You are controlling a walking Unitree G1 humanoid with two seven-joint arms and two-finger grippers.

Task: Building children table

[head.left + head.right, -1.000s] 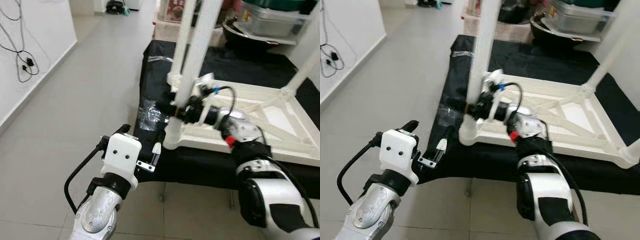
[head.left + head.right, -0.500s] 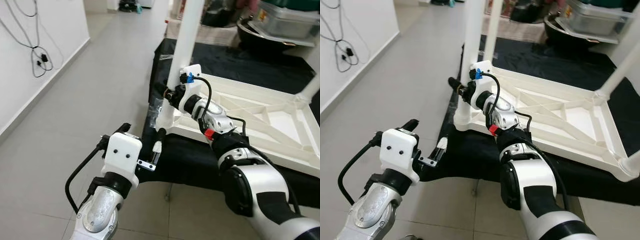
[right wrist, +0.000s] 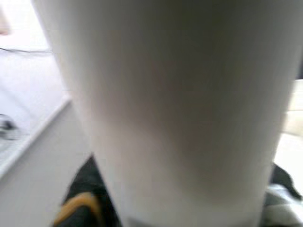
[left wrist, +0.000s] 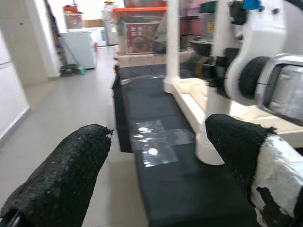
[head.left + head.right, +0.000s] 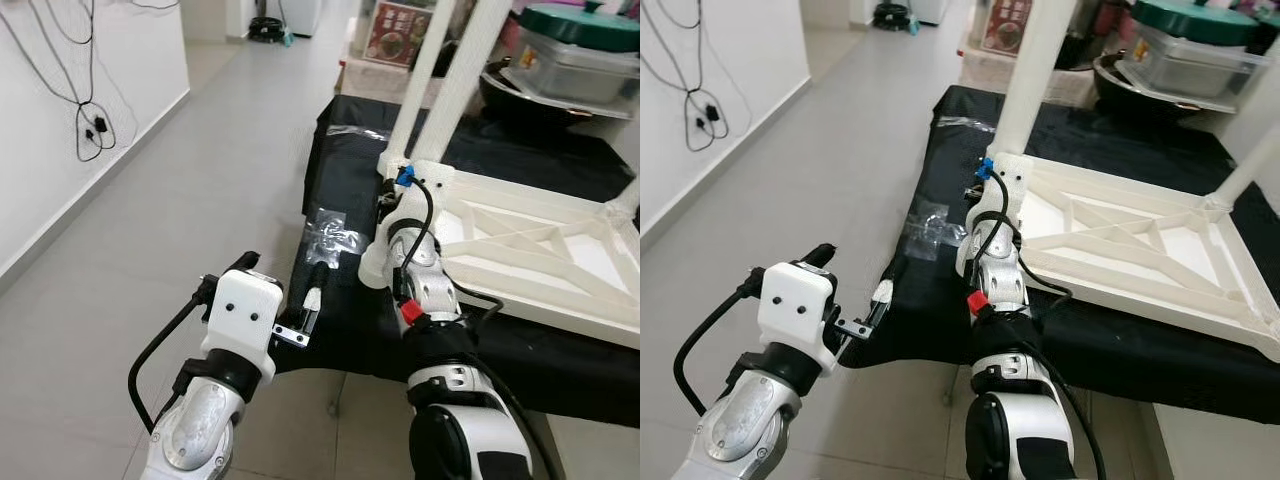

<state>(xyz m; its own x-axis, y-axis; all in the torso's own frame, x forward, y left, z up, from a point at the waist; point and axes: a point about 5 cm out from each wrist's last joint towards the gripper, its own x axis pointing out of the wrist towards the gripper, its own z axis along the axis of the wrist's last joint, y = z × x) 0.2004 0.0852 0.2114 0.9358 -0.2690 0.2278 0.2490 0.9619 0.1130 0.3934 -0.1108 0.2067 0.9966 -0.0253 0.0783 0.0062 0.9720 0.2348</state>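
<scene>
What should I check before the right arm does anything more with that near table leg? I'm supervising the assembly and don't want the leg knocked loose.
1. Right gripper at the near leg: ok, at its base.
2. Grip on the leg: cannot tell; the fingers are hidden behind the wrist.
3. Near leg upright in the corner socket of the upturned tabletop: ok.
4. Leg fully seated: cannot tell.
5. Left gripper clear of the work: ok, open, over the black cloth's edge.
6. Clear tape beside the corner: ok, not underfoot.
</scene>
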